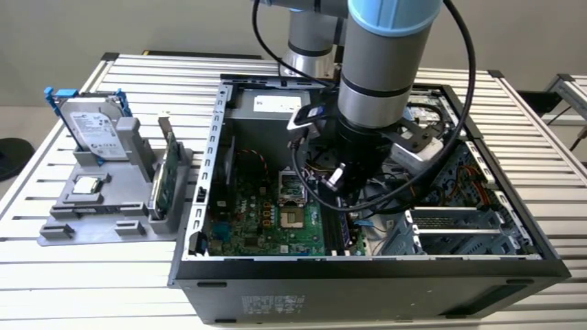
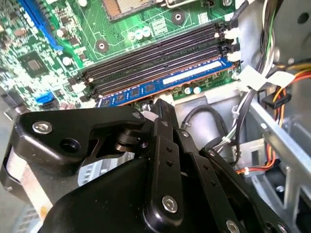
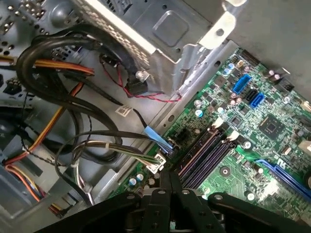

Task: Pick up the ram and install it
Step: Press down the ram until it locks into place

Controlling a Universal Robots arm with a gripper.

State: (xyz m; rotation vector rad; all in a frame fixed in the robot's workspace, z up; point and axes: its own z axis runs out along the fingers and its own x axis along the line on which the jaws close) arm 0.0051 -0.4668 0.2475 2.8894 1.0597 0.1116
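A ram stick [image 2: 184, 77], blue with a white label, sits in the black slot nearest my gripper [image 2: 163, 104]; the other black slots [image 2: 155, 53] beside it are bare. My fingers are shut together, with their tips at the stick's upper edge near its middle. In the exterior view the gripper [image 1: 343, 201] reaches down inside the open computer case [image 1: 367, 275], over the slots [image 1: 341, 230] on the motherboard. In the first wrist view the shut gripper [image 3: 170, 175] hangs at the end of the slots [image 3: 204, 150]. A green expansion card [image 1: 170, 172] stands on edge in the grey fixture [image 1: 92, 213].
The fixture on the exterior view's left also carries a silver hard drive [image 1: 92, 130] in a blue frame and a small square chip [image 1: 87, 184]. Bundles of black, orange and yellow cables [image 3: 73, 97] and the metal drive cage [image 1: 458, 230] crowd the gripper's side. The processor socket [image 1: 291, 203] lies beside the slots.
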